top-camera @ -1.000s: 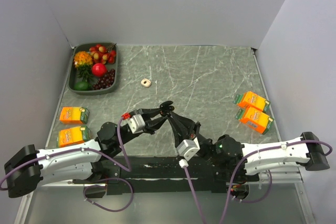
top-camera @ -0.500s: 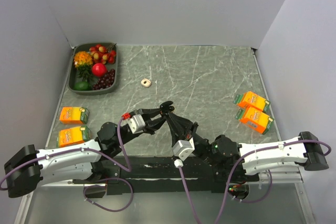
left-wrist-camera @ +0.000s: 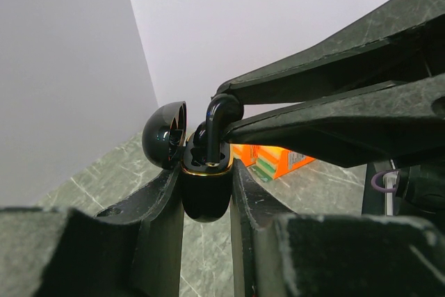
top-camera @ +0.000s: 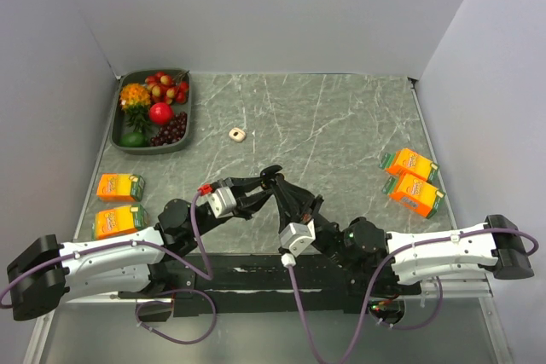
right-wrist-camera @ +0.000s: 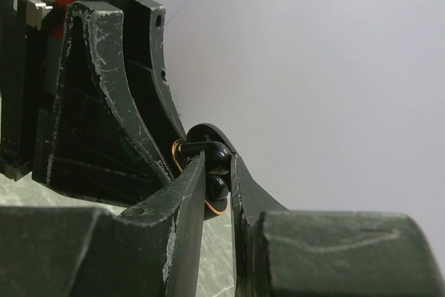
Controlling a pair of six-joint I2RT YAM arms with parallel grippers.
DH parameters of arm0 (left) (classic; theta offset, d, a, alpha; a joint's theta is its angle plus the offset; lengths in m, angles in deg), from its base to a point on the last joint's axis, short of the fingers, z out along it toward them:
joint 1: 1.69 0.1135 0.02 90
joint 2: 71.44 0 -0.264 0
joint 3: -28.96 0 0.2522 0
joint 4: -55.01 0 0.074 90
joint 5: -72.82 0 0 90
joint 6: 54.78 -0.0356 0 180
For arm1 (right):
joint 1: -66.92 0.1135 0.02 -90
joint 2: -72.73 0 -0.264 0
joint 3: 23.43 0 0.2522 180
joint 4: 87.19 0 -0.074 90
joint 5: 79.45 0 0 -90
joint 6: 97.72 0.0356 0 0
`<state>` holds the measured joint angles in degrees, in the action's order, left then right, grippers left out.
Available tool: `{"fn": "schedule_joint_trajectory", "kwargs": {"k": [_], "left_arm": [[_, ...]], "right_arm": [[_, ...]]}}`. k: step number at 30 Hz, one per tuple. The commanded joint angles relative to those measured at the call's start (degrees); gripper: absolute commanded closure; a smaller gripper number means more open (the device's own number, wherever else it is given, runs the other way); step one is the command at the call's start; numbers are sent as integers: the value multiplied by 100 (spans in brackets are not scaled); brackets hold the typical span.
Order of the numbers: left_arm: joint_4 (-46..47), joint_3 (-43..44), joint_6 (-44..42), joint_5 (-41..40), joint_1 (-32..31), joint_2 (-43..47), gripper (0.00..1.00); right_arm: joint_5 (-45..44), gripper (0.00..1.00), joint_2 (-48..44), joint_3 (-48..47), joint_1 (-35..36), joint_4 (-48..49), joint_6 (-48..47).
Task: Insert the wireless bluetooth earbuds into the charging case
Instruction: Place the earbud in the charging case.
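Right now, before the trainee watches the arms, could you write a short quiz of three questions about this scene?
1. True or false: the lid of the charging case is closed.
2. What does the right gripper pinch? A) an orange carton B) an earbud C) the beige ring
3. Which gripper holds the charging case?
Key: 1 false, the lid stands open. 2 B. 3 the left gripper.

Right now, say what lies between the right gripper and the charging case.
One earbud, pinched by the right gripper, stem tip at the mouth of the open charging case the left gripper holds; see left wrist view.
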<state>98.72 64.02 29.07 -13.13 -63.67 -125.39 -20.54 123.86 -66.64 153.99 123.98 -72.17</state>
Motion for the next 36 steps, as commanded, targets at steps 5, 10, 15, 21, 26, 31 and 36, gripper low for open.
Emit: {"fn": "schedule_joint_trajectory", "kwargs": {"k": [5,10,15,21,26,31,36], "left_arm": [[98,67,79,-28,-60,122,99],[89,59,53,-45,-87,148,99],[71,50,26,-71,-95,183,99],[80,41,0,-115,-113,201,99],[71,50,-18,-142,-104,201,99],[71,32,-26,-186,-113,210,99],[71,50,-18,-124,-104,219,99]], "right_arm": [[-169,100,177,-96,-76,289,-200],[-187,100,213,-96,-85,227,-296],[-160,100,195,-87,-76,25,-244],[-169,100,116,-61,-85,-107,-244],[-204,100,64,-43,-76,-177,-218],[-222,100,2,-17,-67,-230,-191],[-143,100,11,-17,-67,-318,-130]]}}
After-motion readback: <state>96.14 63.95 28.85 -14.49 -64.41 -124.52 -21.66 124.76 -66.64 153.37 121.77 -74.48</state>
